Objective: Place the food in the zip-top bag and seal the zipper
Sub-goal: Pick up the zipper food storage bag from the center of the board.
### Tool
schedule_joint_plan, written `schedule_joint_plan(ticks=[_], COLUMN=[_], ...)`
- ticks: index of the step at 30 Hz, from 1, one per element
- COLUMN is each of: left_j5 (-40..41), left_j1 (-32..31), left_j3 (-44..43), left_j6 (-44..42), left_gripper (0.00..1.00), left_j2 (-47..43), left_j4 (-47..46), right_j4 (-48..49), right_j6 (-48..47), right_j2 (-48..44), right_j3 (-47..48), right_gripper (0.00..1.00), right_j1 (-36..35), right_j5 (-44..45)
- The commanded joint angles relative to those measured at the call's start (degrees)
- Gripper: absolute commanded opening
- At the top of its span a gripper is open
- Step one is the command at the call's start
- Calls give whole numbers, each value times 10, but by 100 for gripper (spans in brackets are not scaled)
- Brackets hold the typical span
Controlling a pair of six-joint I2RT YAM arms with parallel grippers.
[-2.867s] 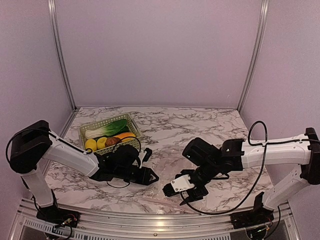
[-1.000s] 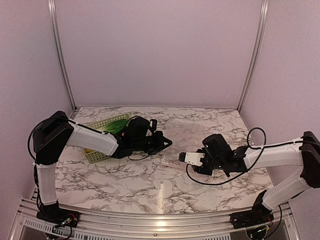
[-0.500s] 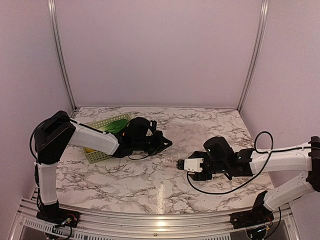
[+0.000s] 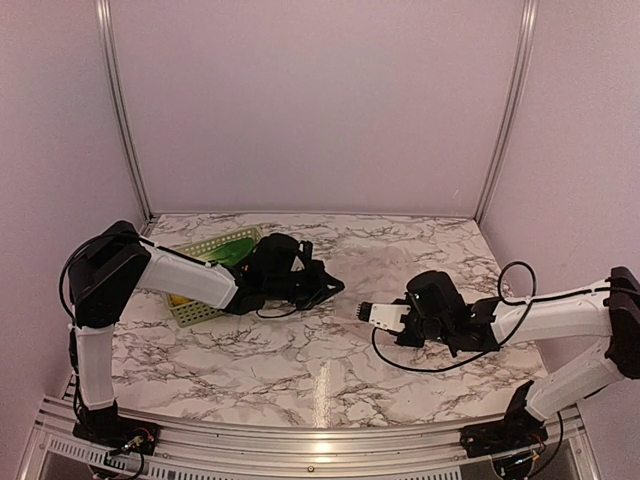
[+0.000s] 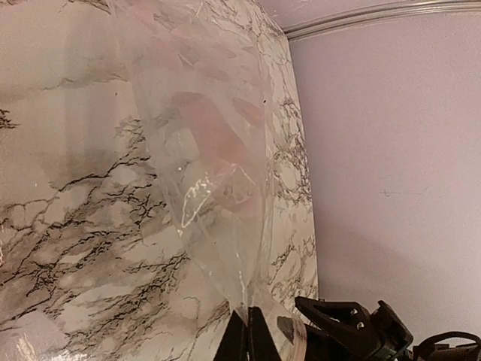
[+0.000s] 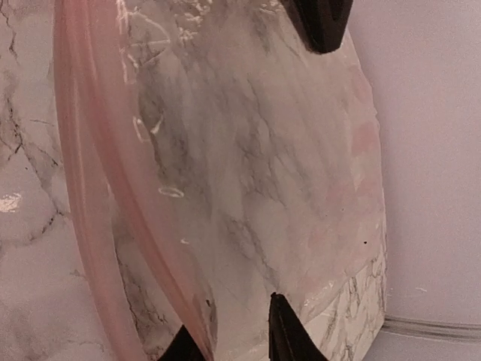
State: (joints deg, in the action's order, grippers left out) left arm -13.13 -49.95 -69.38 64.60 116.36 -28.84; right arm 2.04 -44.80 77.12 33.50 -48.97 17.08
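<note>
A corner of the zip-top bag [image 5: 218, 173] is gripped tight in the left jaws, so the film is tented up from the worktop [image 5: 68, 226] ahead of them. The right jaws are held apart, the zipper [image 6: 83, 188] just beside one, probably for gripping the mouth. The food [image 4: 232, 243] is seen behind the left jaws, in the basket [image 4: 193, 312].

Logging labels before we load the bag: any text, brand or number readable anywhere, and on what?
None readable. The zip-top bag and its zipper carry no lettering; the green basket shows no label; any marking on the right arm's white block is too small to tell.
</note>
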Motion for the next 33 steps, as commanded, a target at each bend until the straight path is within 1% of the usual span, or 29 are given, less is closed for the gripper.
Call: schedule_joint_plan(ticks=[1,2,3,4,5,6,7,10,14,16,19,20,22,25,27,29,30,33], left_j5=[-11,-16,-19,-18,-19,-17,-13,39,149,206,274,295,330,343,335,323,311,266], left_j1=[7,9,13,15,19,24,27,30,31,34,43,48,59,81,96,110,116,139], left_j3=[-10,-13,-17,-21,-24,-27,-29,-35,-50,-54,-48,-42,-32,-30,-28,-21,-18,-6], left_j6=[-9,-16,-26,-39,-57,-83,-113,-231,-387,-445,-504,-514,-514,-501,-498,-495,-490,-470], left_gripper=[2,10,26,38,47,54,59,70,78,82,86,87,89,90,93,94,95,98], left_j2=[9,9,7,2,-7,-18,-34,-94,-174,-213,-255,-265,-279,-288,-290,-291,-290,-284], left_j4=[16,20,29,40,50,64,83,163,313,374,430,442,473,516,540,557,564,583], right_j4=[8,5,1,-5,-13,-17,-19,-42,-60,-58,-58,-57,-53,-76,-94,-109,-136,-156], right_j6=[20,23,27,32,38,44,47,53,58,62,105,117,137,149,161,196,194,194], right_j2=[-33,-35,-35,-36,-35,-34,-32,-30,-25,-19,-19,-23,-31,-4,33,75,96,132], right_j3=[9,11,13,17,23,29,38,71,154,205,275,284,281,258,244,245,253,267], right_gripper=[10,0,0,0,0,0,0,0,0,0,0,0,0,0,0,0,0,0], right_j1=[29,35,40,47,56,66,82,141,245,292,342,345,336,290,264,259,258,247], right_j5=[-4,-9,-16,-25,-35,-45,-54,-75,-94,-74,-52,-52,-84,-144,-217,-304,-347,-396])
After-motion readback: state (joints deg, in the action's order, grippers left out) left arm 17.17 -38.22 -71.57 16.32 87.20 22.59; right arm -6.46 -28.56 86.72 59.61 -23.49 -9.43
